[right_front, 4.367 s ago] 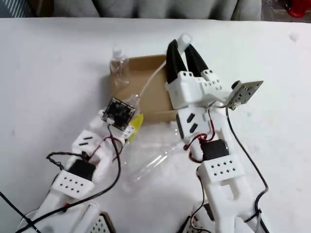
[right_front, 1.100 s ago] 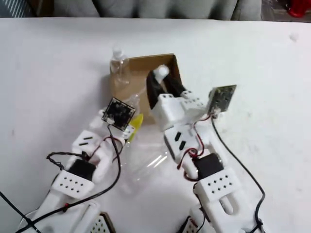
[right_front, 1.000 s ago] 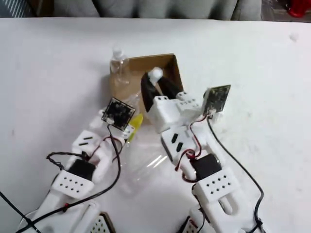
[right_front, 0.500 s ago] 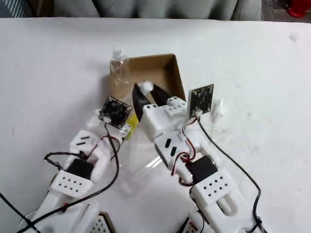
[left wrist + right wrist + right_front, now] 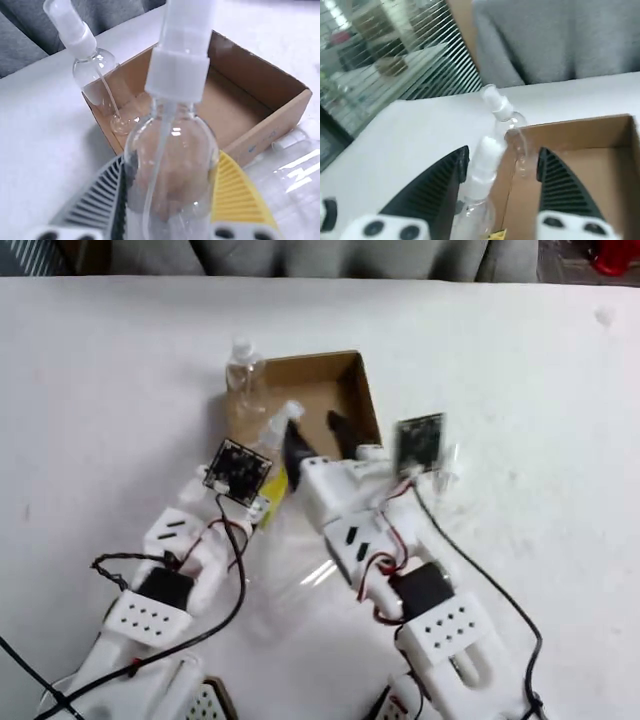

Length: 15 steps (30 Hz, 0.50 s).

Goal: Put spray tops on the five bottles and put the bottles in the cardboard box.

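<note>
Clamped in the left jaws, ribbed grey pad on one side and ribbed yellow on the other: a clear, round-shouldered bottle (image 5: 170,165), smooth and glossy, neck pointing toward the cardboard box (image 5: 260,85). Capped with a white plastic spray top (image 5: 182,60), its cylindrical collar seated on the neck and a thin translucent tube running down inside.

Just beyond, in a corner of the shallow, matte brown box: a second bottle (image 5: 97,70) of the same kind, already fitted with its own white sprayer. Beside the box on the pale desk (image 5: 120,360), lying on its side: another clear bottle (image 5: 300,160), neck bare.

Against four seconds ago: no longer pinched in the right jaws over the far side of the box with its tube dangling, that spray top. Carried across and down since then, set on the held bottle and let go. Swung toward the left arm as well, the whole right arm.

Stretched forward and low over the near wall of the box, the right arm, with its black ribbed right jaws spread wide and gripping nothing, the spray top in the gap between them. Folded at the desk's near left, the left arm, wrist aimed at the box.
</note>
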### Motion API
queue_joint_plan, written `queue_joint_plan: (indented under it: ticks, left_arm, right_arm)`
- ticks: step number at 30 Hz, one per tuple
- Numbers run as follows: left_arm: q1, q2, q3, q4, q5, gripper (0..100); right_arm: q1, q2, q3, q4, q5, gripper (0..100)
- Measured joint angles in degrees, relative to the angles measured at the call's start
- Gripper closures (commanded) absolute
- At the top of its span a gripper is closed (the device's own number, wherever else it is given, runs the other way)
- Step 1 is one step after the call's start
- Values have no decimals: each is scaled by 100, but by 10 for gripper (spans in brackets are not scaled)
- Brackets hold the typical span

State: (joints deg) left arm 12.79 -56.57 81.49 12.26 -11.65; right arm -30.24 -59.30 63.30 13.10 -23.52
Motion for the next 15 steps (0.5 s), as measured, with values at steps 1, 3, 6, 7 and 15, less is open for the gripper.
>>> queue_joint_plan:
  ticks: [1, 3, 6, 7, 15]
  left_arm:
    - [0, 0, 0, 0, 0, 978]
    - [0, 0, 0, 0, 0, 978]
    - [0, 0, 0, 0, 0, 978]
    - [0, 0, 0, 0, 0, 978]
    - [0, 0, 0, 0, 0, 978]
  right_arm:
    - [149, -70, -44, 9, -44, 920]
    - [431, -149, -132, 9, -88, 988]
    - [695, -149, -255, 18, -123, 981]
    - [730, -88, -308, 18, -141, 985]
    - [782, 1679, -1108, 18, -141, 981]
